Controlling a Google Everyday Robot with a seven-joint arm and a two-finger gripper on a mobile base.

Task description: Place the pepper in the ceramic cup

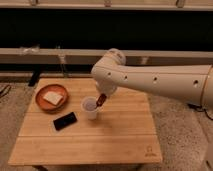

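Note:
The ceramic cup [90, 108] is white and stands upright near the middle of the wooden table [100, 142]. The pepper [101, 99] is dark red and hangs tilted just above the cup's right rim. My gripper [103, 95] is shut on the pepper's upper end, right beside and slightly above the cup. The white arm [150, 80] reaches in from the right and hides most of the gripper.
An orange-brown plate [50, 97] with a pale slice on it sits at the table's left. A flat black phone [65, 121] lies in front of it, left of the cup. A slim clear bottle [62, 65] stands behind the table's far edge.

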